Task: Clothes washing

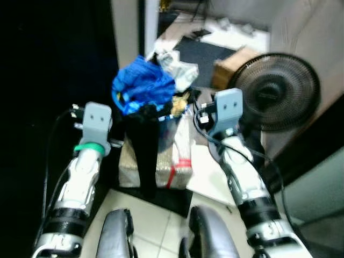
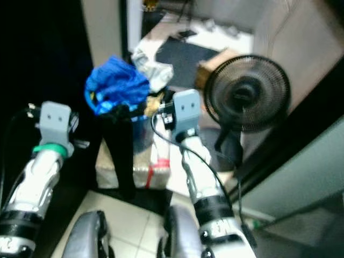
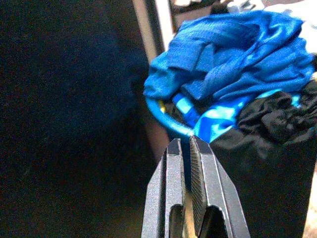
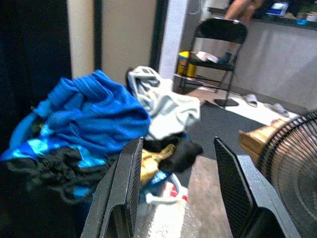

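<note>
A heap of clothes fills a blue basket [image 3: 166, 119]: a blue garment [image 1: 142, 83] on top, a white-grey one [image 1: 180, 69] behind it, and a black garment [image 1: 144, 150] hanging down the front. The basket rests on a grey wrapped box [image 1: 174, 161]. My left gripper [image 3: 189, 148] is shut with nothing in it, its tips just short of the basket's rim. My right gripper [image 4: 176, 163] is open, held in front of the heap on its right side, nothing between its fingers [image 4: 131, 173].
A black standing fan [image 1: 277, 99] is close to my right arm. A cardboard box [image 1: 228, 67] and a dark mat [image 1: 201, 54] lie beyond. A black folding chair [image 4: 218, 44] stands further back. Dark wall to the left; tiled floor below.
</note>
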`<state>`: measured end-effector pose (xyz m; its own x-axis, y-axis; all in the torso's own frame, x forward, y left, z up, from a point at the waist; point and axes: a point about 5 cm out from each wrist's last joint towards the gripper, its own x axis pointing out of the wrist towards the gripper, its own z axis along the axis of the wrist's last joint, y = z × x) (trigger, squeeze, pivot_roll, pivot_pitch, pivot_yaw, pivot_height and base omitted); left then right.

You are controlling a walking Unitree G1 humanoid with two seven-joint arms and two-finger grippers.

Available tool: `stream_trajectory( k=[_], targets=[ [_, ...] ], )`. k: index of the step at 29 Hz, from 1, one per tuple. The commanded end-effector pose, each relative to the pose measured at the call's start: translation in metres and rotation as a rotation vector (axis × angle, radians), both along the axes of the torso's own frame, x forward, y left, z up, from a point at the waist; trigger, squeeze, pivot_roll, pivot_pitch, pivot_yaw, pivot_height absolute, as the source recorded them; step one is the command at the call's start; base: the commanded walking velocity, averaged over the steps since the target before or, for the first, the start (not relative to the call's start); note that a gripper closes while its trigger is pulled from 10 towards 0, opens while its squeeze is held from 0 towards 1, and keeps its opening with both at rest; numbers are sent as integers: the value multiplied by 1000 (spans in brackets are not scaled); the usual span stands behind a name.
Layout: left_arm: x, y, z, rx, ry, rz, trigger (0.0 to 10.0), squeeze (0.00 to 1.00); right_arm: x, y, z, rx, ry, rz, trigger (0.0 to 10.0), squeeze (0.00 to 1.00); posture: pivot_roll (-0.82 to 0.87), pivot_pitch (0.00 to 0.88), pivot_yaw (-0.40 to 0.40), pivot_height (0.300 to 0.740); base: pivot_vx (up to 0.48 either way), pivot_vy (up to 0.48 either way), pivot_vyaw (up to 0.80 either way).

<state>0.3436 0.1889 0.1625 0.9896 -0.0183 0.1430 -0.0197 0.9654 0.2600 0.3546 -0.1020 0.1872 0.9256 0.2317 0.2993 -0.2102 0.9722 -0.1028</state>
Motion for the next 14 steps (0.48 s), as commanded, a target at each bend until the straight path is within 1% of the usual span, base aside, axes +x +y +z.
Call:
stream_trajectory(
  k=[1,14],
  targets=[
    [-2,3,-8,0,30,11,10000,0,-1,1,-2,0,6,2,10000,0,45,122,-30,560,0,0,0],
    [-3,3,-10,-3,33,16,10000,0,-1,2,-2,1,7,8,10000,0,44,128,-32,530,0,0,0]
  ],
)
